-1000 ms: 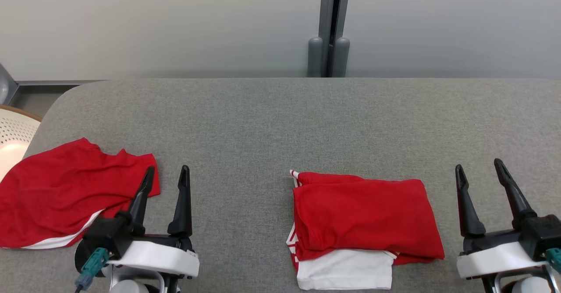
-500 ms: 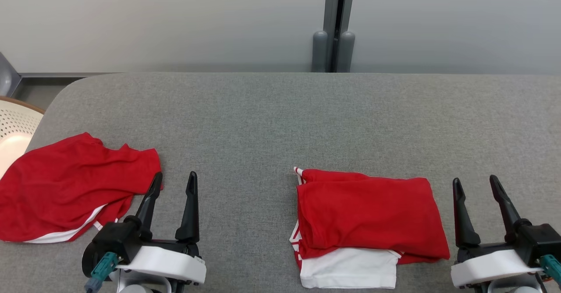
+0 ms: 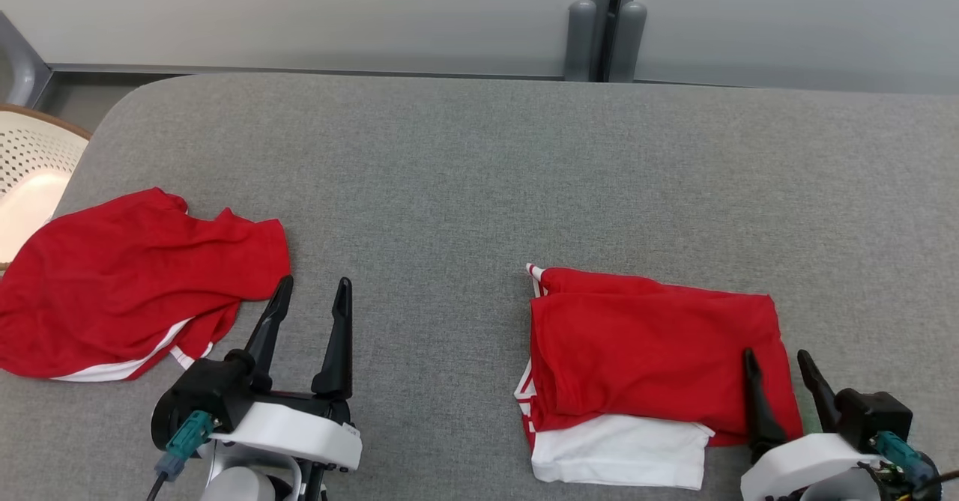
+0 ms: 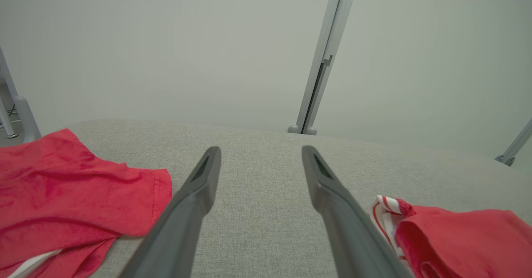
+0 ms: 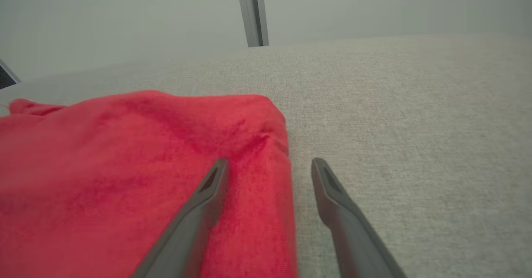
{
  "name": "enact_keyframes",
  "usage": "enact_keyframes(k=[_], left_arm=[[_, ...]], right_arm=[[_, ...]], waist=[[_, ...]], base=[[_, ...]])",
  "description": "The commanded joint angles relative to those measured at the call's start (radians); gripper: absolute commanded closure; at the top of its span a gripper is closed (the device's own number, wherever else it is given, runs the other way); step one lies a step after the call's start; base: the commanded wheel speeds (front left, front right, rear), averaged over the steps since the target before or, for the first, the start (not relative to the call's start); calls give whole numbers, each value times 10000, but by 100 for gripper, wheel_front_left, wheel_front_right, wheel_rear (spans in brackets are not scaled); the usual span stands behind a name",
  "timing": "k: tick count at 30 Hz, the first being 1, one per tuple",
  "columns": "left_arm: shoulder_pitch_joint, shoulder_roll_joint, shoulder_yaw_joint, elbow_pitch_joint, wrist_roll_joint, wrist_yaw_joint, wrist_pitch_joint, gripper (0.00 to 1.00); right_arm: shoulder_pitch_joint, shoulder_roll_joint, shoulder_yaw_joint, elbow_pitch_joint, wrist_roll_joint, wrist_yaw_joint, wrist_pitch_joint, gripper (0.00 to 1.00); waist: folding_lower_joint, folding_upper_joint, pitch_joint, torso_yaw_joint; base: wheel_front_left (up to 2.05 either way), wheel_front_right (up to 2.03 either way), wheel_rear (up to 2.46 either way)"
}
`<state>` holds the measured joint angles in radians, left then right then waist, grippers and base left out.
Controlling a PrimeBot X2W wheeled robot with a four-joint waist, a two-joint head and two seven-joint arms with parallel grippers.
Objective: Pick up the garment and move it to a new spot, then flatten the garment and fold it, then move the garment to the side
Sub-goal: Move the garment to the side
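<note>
Folded garment [image 3: 652,351], red over a white layer, lies on the grey surface [image 3: 479,171] just left of the right end effector [image 3: 775,354], whose spread, empty fingers straddle its right edge. The left end effector [image 3: 315,281], likewise released, hovers over bare cloth-covered top, with a rumpled red garment [image 3: 135,284] just to its left. Beyond that, a perforated white basket [image 3: 30,156] sits off the corner.

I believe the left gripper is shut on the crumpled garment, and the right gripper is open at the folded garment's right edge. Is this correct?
Not quite. The left gripper is open and holds nothing; the left wrist view shows bare table between its fingers, the crumpled garment beside it. The right gripper is open at the right edge of the folded garment.
</note>
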<state>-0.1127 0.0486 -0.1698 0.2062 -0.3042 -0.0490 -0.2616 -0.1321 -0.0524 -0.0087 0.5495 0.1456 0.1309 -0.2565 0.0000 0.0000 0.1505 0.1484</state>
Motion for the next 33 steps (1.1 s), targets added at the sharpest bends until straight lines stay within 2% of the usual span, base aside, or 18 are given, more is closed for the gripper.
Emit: enact_keyframes(k=[1, 3, 4, 5, 11, 19, 25, 33], left_arm=[[-163, 40, 19, 14, 57, -29, -46, 0], [-232, 40, 25, 27, 56, -29, -46, 0], [-239, 38, 33, 39, 61, -34, -46, 0], [-232, 38, 44, 48, 63, -35, -46, 0], [-130, 40, 57, 7, 137, -37, -46, 0], [-170, 40, -12, -177, 194, -114, -47, 0], [-493, 46, -338, -473, 395, -219, -45, 0], [-1407, 43, -945, -876, 1002, -453, -34, 0]], right_arm=[[-140, -16, 62, 188, 109, -4, -39, 0], [-289, 1, 285, 584, 181, -4, -44, 0], [-373, 1, 378, 754, 179, -2, -50, 64], [-452, 1, 428, 898, 140, -2, -56, 100], [-877, -84, 487, 1104, -409, -4, -88, 100], [-907, -493, 621, -334, -1421, -4, -95, 100], [-1299, -1602, 1439, -1186, -1922, -9, -97, 100], [-2603, -3534, 1724, -988, -1741, -12, -98, 100]], waist=[[0, 0, 64, 44], [0, 0, 100, 62], [0, 0, 106, 62], [0, 0, 105, 54], [0, 0, -23, -268], [0, 0, -121, -1092], [0, 0, 263, -2009], [0, 0, 1704, -2983]], base=[[0, 0, 0], [0, 0, 0], [0, 0, 0], [0, 0, 0], [0, 0, 0], [0, 0, 0], [0, 0, 0], [0, 0, 0]])
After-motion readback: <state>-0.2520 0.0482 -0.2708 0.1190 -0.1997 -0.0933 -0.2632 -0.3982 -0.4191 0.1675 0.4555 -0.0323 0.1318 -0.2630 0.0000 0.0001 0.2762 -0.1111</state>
